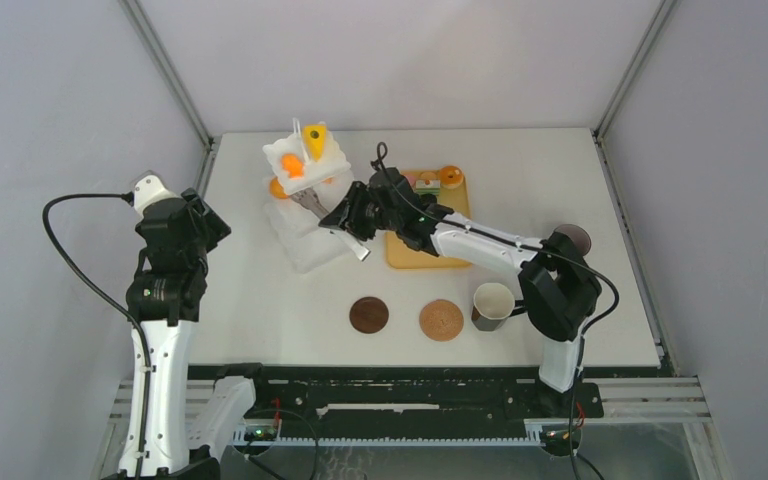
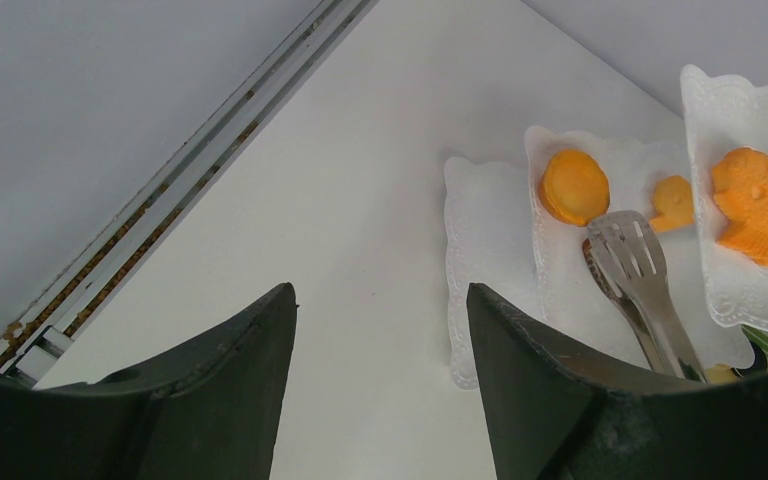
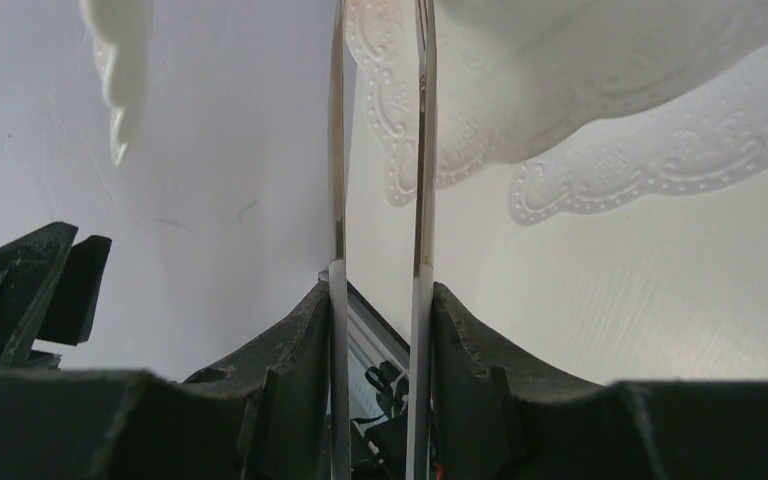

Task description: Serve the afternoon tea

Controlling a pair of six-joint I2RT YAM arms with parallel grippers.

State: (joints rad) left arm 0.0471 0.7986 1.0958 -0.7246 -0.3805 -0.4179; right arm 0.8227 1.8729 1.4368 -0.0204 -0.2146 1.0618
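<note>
A white tiered stand (image 1: 305, 245) at the back left carries a yellow cake wedge (image 1: 313, 137) and an orange tart (image 1: 292, 165) on top. In the left wrist view a round orange tart (image 2: 574, 186) and a small orange piece (image 2: 672, 200) lie on a lower tier (image 2: 600, 310). My right gripper (image 1: 343, 220) is shut on metal tongs (image 1: 312, 204), whose arms run between its fingers (image 3: 380, 290). The tong tips (image 2: 628, 245) sit over the lower tier beside the round tart and look empty. My left gripper (image 1: 215, 222) is open and empty left of the stand (image 2: 380, 290).
A tan tray (image 1: 410, 255) behind my right arm holds pastries (image 1: 427, 181) and an orange one (image 1: 451, 176). Two round coasters (image 1: 368, 314) (image 1: 441, 320) lie near the front. One mug (image 1: 493, 305) stands beside them, another (image 1: 572, 238) at the right behind the arm.
</note>
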